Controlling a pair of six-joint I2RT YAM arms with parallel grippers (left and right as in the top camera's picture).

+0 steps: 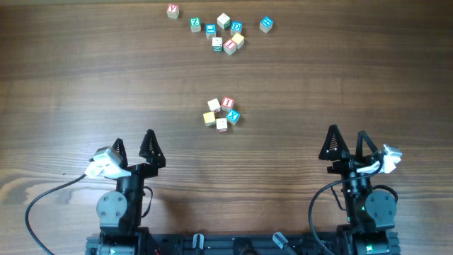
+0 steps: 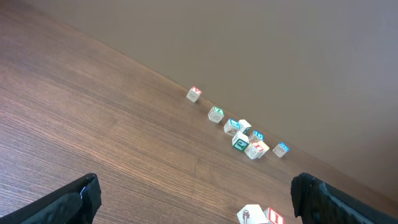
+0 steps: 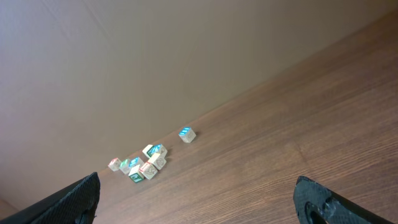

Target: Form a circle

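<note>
Circle (image 1: pixel 221 113) of five small letter cubes lies at mid-table, ahead of both arms and roughly between them. The left gripper (image 1: pixel 134 142) has its fingers spread wide with nothing between them, and the right gripper (image 1: pixel 347 134) stands the same way, empty. Both are held raised near their bases, well apart from the ring, which I judge is because the cream, red-letter, blue X, yellow and reddish-marked cubes already close around a tiny gap and need no holding. Farther out, the spare cubes (image 1: pixel 223 32) lie in a loose cluster near the far side of the table (image 1: pixel 71 85), likely leftover stock. No container of any kind shows; every cube rests directly on the wood.
</note>
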